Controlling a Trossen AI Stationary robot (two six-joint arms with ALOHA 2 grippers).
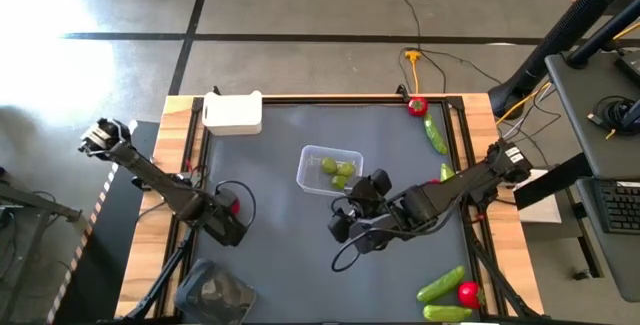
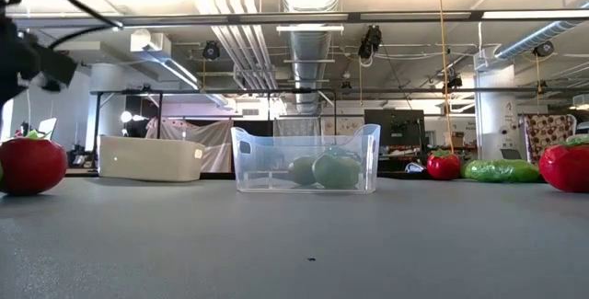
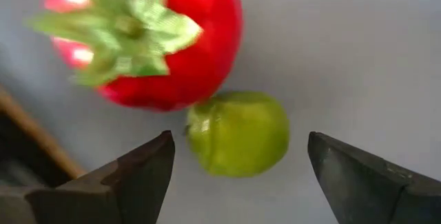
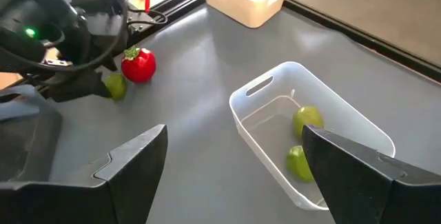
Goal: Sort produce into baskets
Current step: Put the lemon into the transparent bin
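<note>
Because the left gripper (image 3: 238,165) hangs with jaws spread directly over a yellow-green fruit (image 3: 238,133) touching a tomato (image 3: 148,41) at the table's nine o'clock, it seems set to pick that fruit for the clear tub (image 1: 312,155); the right gripper (image 1: 360,210), released and empty, waits near that tub at centre.

Clear tub (image 1: 329,169) at table centre, round fruits (image 1: 338,170) inside. White tub (image 1: 233,112) at far left corner. Tomato (image 3: 148,41) touching round fruit (image 3: 238,133) near left edge. Cucumbers (image 1: 442,286) and tomato (image 1: 467,292) at near right corner.
</note>
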